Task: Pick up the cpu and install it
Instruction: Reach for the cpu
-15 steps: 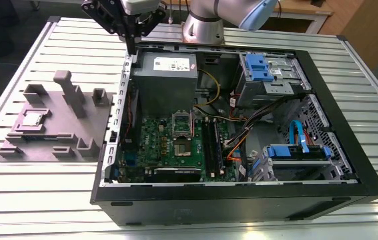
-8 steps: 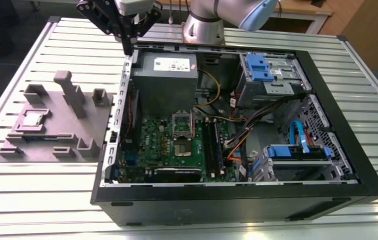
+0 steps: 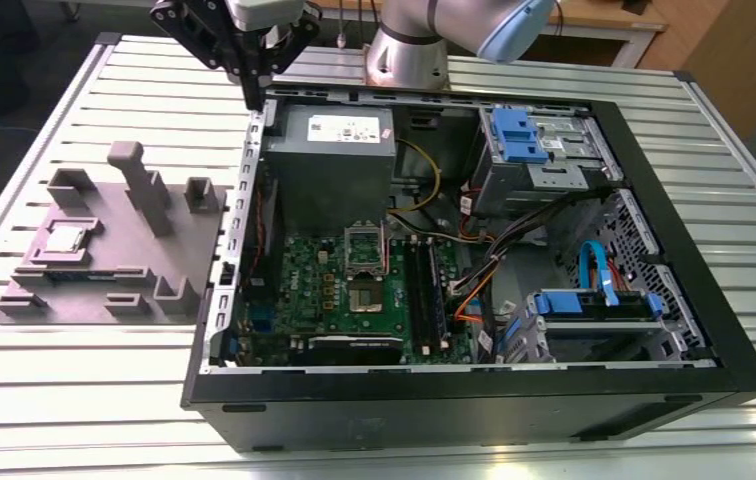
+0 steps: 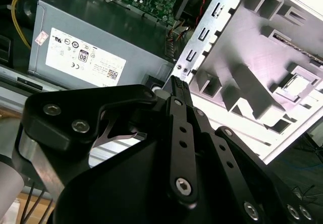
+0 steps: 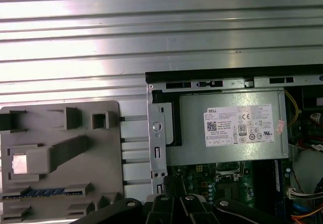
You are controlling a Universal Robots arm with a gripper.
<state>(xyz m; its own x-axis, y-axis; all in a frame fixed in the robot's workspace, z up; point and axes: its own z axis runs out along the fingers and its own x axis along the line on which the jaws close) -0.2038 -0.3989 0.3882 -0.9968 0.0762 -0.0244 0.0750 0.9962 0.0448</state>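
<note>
The cpu (image 3: 65, 238) is a small silver square lying in a recess of the grey holder block (image 3: 151, 265), on the table at the exterior view's left. It also appears in both wrist views, cpu (image 4: 298, 85) and cpu (image 5: 20, 163). My gripper (image 3: 255, 98) hangs above the far left rim of the open computer case (image 3: 645, 170), well apart from the cpu. Its black fingers (image 4: 177, 113) meet at a point with nothing between them. The green motherboard (image 3: 338, 300) lies in the case with its cpu socket (image 3: 365, 268) near the middle.
A grey power supply box (image 3: 331, 150) with a white label sits in the case just beside my gripper. Cables, blue drive brackets (image 3: 518, 135) and a drive cage crowd the case at the exterior view's right. The ribbed metal table (image 3: 85, 400) surrounds everything.
</note>
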